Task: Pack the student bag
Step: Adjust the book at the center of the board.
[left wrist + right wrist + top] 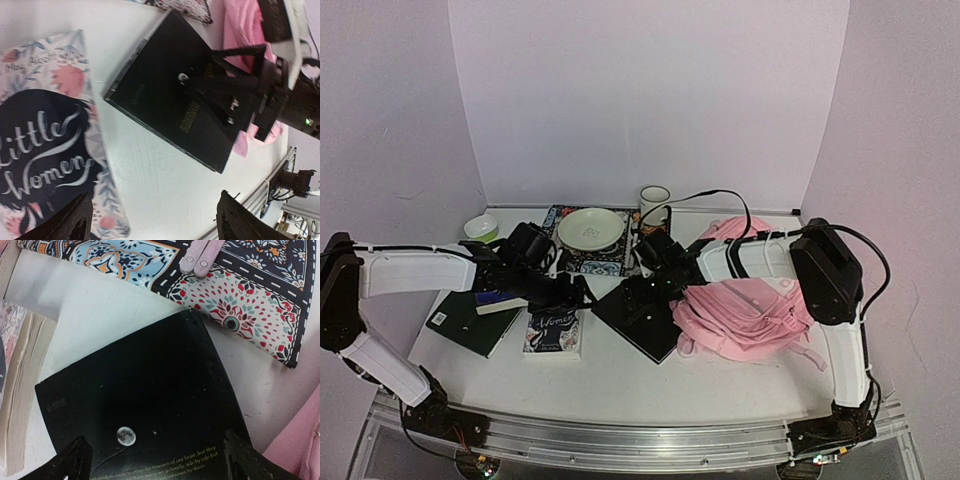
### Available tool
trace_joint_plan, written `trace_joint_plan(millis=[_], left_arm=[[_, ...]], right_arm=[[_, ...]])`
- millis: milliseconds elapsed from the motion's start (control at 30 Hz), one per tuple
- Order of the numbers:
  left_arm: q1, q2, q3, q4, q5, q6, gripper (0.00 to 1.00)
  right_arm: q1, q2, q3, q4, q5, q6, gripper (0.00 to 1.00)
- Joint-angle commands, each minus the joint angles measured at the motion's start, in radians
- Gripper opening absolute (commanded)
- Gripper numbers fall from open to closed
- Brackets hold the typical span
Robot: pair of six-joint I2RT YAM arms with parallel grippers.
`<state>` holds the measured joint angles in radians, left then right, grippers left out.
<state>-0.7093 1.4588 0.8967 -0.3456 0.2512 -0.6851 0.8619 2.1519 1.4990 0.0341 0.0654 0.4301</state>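
Note:
The pink student bag (750, 315) lies on its side at the right of the table; its edge shows in the right wrist view (302, 440). A black book (648, 318) lies flat just left of the bag, partly against it. My right gripper (645, 290) is open, its jaws spread over the black book's cover (150, 400), holding nothing (160, 465). My left gripper (582, 293) is open and empty (155, 222) over bare table between the "Little Women" book (45, 150) and the black book (175, 95).
A dark green book (470, 320) and a blue book (500, 302) lie under the left arm. A patterned mat (610, 262) at the back holds a pale plate (590, 228). A mug (654, 200) and a small green bowl (480, 228) stand by the back wall.

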Motion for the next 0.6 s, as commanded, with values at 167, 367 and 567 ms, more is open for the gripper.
trace_joint_plan(millis=[167, 367, 567], left_arm=[[-0.07, 0.106, 0.042, 0.185, 0.13, -0.103, 0.85], [-0.084, 0.155, 0.042, 0.216, 0.13, -0.119, 0.84], [-0.085, 0.194, 0.042, 0.252, 0.123, -0.141, 0.83]], right_arm=[[-0.043, 0.049, -0.018, -0.099, 0.053, 0.008, 0.93], [-0.057, 0.036, -0.029, -0.127, 0.075, 0.001, 0.95], [-0.043, -0.006, -0.097, -0.157, -0.075, 0.056, 0.93]])
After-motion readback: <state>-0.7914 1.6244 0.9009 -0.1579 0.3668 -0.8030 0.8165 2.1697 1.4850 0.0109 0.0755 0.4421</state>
